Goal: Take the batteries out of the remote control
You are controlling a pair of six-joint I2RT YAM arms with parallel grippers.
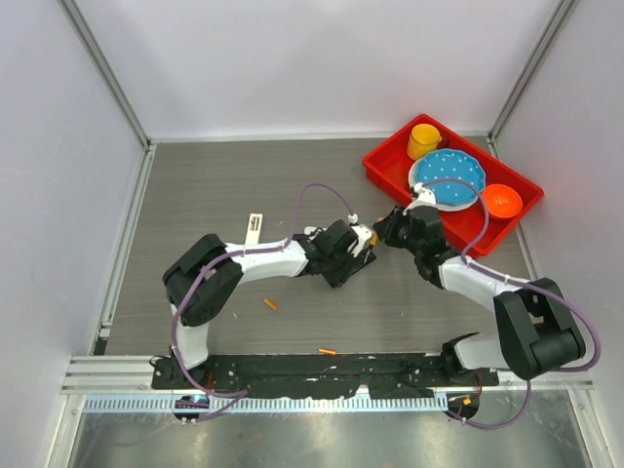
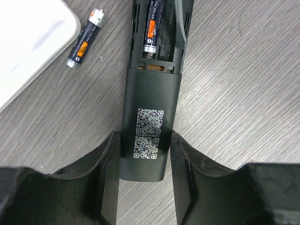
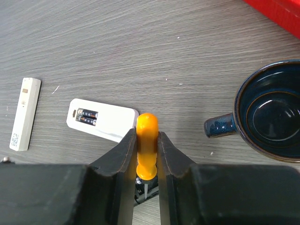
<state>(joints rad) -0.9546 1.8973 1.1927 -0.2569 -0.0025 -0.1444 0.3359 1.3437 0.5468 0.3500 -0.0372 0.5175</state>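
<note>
Your left gripper [image 2: 144,154] clamps the slim black plastic remote [image 2: 150,93]; one dark cylindrical battery [image 2: 84,40] lies on the table [image 2: 234,93]; a second battery [image 2: 152,28] sits in its bay; your right gripper [image 3: 147,150] pinches the orange-handled screwdriver [image 3: 147,136]; judge unloading half done.

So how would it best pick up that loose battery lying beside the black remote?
Probably from straight above, pinching the loose battery across its middle: it lies flat and slanted, with some bare table along both long sides.
</note>
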